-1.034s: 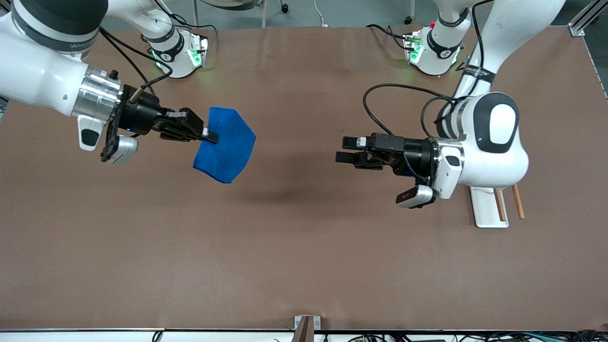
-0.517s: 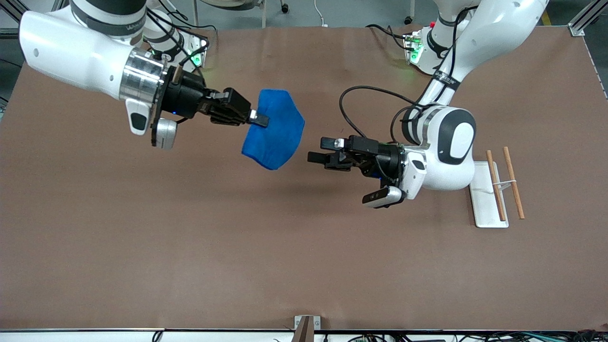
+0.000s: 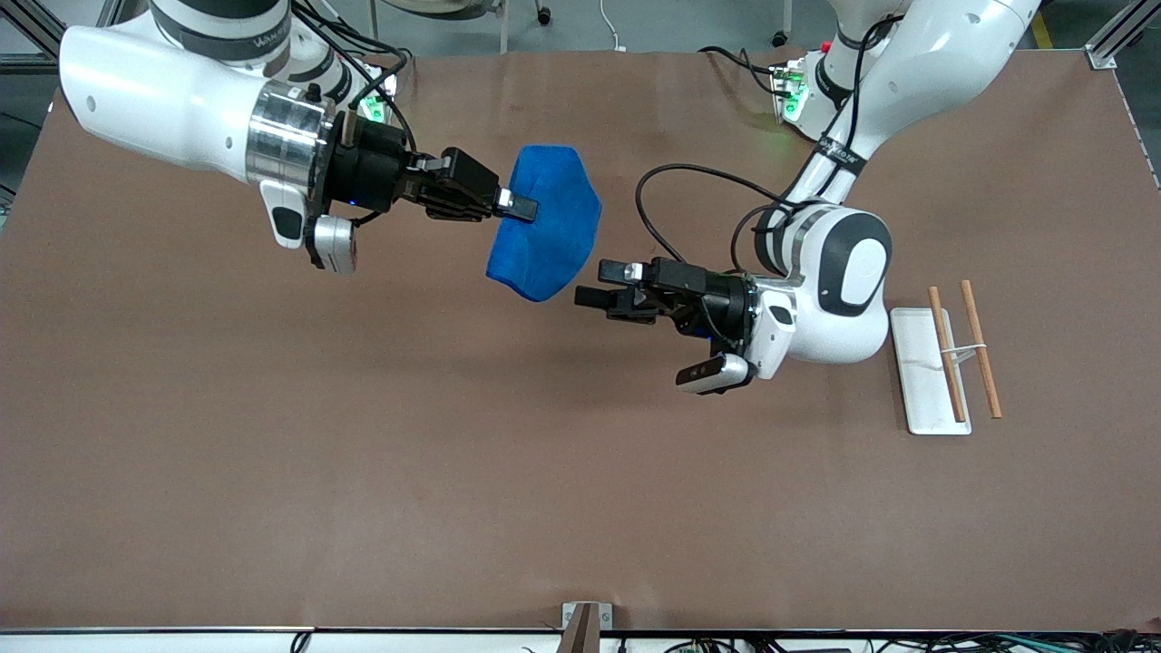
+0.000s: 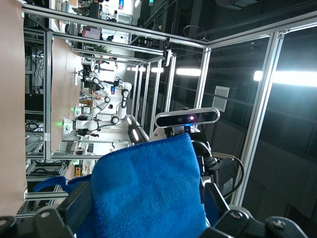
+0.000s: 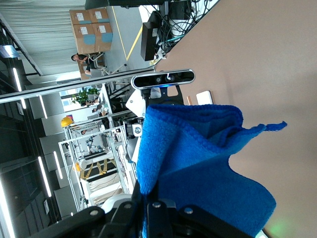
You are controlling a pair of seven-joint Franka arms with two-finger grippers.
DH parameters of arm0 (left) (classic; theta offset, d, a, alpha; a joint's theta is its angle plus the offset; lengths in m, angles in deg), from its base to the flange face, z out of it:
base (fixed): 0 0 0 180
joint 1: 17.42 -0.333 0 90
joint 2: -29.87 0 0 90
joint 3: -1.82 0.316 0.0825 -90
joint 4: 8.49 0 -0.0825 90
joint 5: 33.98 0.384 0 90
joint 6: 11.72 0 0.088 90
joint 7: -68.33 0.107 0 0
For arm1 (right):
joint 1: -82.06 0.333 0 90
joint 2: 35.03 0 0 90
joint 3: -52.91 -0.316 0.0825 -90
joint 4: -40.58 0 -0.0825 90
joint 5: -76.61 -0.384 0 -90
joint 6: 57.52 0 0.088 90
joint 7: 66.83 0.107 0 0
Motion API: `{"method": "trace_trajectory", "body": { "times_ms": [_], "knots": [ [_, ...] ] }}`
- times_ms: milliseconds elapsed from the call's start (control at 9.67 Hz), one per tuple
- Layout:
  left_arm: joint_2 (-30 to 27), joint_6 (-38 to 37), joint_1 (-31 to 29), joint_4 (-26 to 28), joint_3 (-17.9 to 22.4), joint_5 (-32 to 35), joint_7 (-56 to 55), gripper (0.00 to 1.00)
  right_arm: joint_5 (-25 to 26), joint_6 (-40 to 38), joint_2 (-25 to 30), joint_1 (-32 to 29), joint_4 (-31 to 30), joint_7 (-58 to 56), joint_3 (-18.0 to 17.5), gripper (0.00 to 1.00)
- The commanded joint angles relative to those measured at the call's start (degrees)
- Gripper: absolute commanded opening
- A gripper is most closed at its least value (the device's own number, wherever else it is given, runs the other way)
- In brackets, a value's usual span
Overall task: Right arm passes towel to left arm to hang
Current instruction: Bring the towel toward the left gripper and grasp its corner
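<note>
Brown worktop is spanning an aluminium-framed lab bay. Above its middle, the towel is hanging, pinched by the right gripper fingers. The left gripper is hovering just beside it, fingers spread. A white tray is lying toward the left arm's end.

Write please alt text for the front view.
The right gripper, shut on a blue towel, holds it in the air toward the open left gripper close by. A white tray with two wooden rods lies toward the left arm's end.

right gripper clamped, raised mid-table; left gripper spread, facing it.
</note>
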Motion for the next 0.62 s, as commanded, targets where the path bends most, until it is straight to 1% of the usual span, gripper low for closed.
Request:
{"method": "trace_trajectory", "body": {
  "times_ms": [0, 103, 207, 517],
  "knots": [
    [0.8, 0.0, -0.3, 1.9, -0.7, -0.9, 1.4, 1.0, -1.2, 2.0, -0.3, 1.1, 1.0, 1.0, 0.3, 0.0],
    [0.8, 0.0, -0.7, 2.0, -2.2, -1.0, 1.4, 1.0, -1.5, 3.7, -0.5, 1.9, 1.0, 1.0, 0.3, 0.0],
    [0.8, 0.0, -0.9, 2.1, -2.5, -1.0, 1.4, 1.0, -1.5, 3.8, -0.6, 2.1, 1.0, 0.9, 0.3, 0.0],
    [-0.8, 0.1, -1.1, 2.9, -3.0, -1.1, 1.4, 0.95, -1.4, 3.8, -1.3, 2.1, 0.9, 0.4, 0.3, 0.0]
  ]
}}
